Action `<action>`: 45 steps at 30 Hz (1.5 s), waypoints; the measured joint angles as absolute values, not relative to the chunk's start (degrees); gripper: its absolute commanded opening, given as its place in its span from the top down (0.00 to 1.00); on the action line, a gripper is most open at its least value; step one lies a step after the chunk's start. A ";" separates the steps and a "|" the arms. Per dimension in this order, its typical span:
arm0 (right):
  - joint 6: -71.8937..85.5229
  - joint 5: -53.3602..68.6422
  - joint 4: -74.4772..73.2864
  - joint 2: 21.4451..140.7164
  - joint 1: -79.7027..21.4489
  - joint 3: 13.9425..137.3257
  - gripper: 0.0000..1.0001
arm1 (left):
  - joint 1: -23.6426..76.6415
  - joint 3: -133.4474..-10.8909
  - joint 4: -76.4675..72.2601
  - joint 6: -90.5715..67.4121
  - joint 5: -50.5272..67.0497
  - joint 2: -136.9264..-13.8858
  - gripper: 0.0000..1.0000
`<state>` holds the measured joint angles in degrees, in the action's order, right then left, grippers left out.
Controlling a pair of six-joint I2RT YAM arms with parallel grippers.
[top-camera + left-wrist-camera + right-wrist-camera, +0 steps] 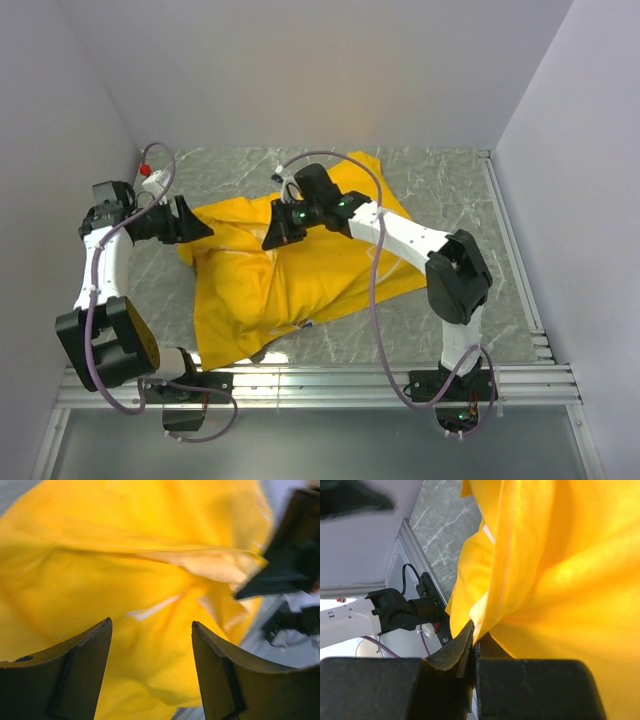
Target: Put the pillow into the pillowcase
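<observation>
Lying rumpled across the middle of the marble-patterned table (450,190), the pillowcase (300,280) shows mostly yellow cloth. The pillow is not visible in any view, and it cannot be told whether it sits under the raised bulk of the fabric. The right gripper (472,641) has its fingers pressed together on a thin fold at the cloth's edge, near the far middle of the case. The left gripper (150,625) stands at the case's left edge with its fingers spread; cloth lies ahead of them, but nothing is clamped. A pale fold (210,565) shows between yellow layers in the left wrist view; it may be the inside of the mouth, though that is a guess. The step in hand appears to be getting a second hold on the opening. To do it well, the left gripper should take a single layer opposite the right's pinch, not both layers together, and close fully before any pulling. The right should hold its fold taut so that the mouth gapes rather than twists.
</observation>
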<state>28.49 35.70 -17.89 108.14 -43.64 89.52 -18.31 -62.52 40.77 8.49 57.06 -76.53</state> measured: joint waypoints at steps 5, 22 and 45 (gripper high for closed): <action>28.10 36.45 -17.23 115.22 -48.47 95.29 0.57 | -20.69 -62.30 40.64 11.27 42.74 -78.37 0.15; 12.47 29.02 -28.40 103.44 -33.04 87.57 0.16 | -13.63 -108.14 30.52 7.84 17.76 -127.79 0.32; 7.25 34.87 -26.96 105.49 -17.65 68.93 0.18 | -7.51 -72.25 58.30 21.82 31.40 -89.56 0.36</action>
